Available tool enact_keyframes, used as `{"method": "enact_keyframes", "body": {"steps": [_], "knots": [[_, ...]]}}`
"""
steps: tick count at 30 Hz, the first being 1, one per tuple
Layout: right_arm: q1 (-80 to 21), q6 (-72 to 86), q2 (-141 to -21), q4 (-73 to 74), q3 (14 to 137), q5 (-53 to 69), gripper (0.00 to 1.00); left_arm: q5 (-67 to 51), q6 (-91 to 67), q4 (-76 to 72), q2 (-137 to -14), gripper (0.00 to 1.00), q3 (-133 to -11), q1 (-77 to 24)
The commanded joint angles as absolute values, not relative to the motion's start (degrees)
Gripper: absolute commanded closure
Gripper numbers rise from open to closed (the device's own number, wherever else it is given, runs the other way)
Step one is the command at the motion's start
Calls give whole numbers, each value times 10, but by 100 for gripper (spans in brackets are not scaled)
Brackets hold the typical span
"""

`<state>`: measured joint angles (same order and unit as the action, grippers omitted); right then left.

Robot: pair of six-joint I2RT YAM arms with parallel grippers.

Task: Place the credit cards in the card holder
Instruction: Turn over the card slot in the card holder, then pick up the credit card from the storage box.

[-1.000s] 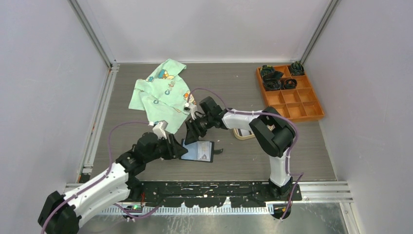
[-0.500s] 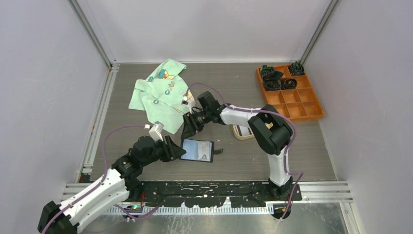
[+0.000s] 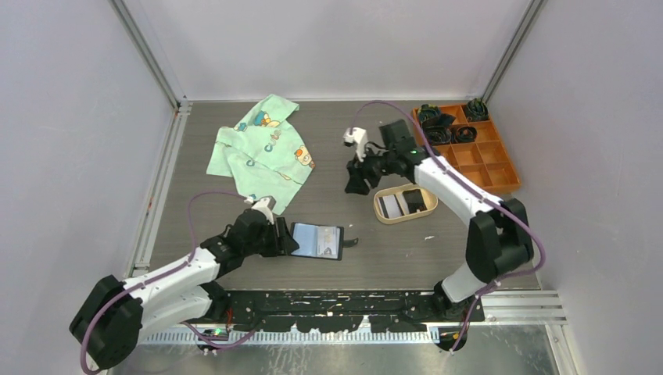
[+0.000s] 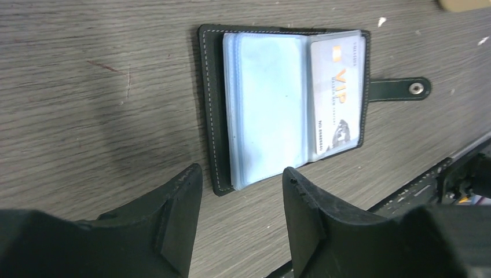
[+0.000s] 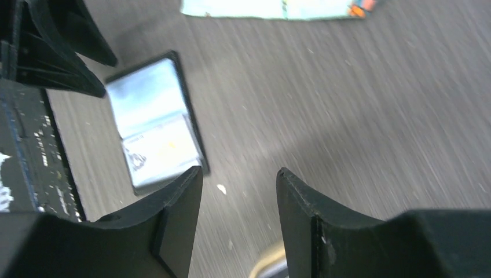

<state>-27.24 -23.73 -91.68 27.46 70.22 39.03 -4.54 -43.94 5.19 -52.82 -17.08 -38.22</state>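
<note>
The black leather bifold card holder [image 3: 317,241] lay open beside the left gripper [image 3: 283,237], whose fingers were apart and empty. The right gripper [image 3: 356,178], likewise apart, hovered near flat white and dark credit cards [image 3: 388,205] in the beige oval tray [image 3: 406,220]. Unpinned, the holder could slide during insertion.

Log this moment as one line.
black leather bifold card holder open flat, one light VIP card sleeved | left jaws open, empty, at its edge | right jaws open, empty, near beige oval tray holding cards
</note>
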Motion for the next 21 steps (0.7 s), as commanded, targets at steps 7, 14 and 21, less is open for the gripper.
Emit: {"method": "enact_keyframes", "body": {"steps": [7,14,21], "knots": [[-102,-232,-807,243,625,404,45,-68,-416,3,-610,51,-196,-379],[-53,-183,-879,364,667,386,48,-75,-427,-8,-585,52,-190,-379],[-44,-117,-933,361,664,302,47,-66,-417,17,-456,46,-185,-379]]}}
